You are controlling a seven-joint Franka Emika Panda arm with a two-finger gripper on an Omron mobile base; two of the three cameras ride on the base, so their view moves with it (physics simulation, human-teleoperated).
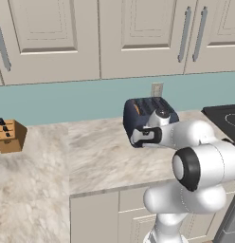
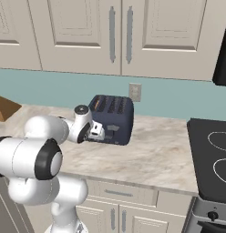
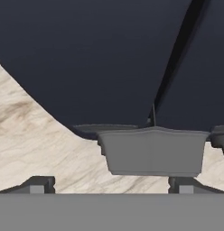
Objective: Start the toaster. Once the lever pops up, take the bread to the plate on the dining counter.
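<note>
Toaster (image 2: pixel 112 119) upright on counter (image 2: pixel 156 154), slots running front-to-back.

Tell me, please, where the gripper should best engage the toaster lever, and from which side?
Probably on the flat top of the grey lever tab, which juts out from the toaster front above the counter. Come from the front, where the open gripper already faces it, then press downward; the tab's wide, shallow shape suits pushing more than pinching.

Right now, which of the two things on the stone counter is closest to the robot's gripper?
The boxy dark navy-blue toaster. The open gripper is right at its front, while the tan wooden knife block sits far off to the left.
</note>
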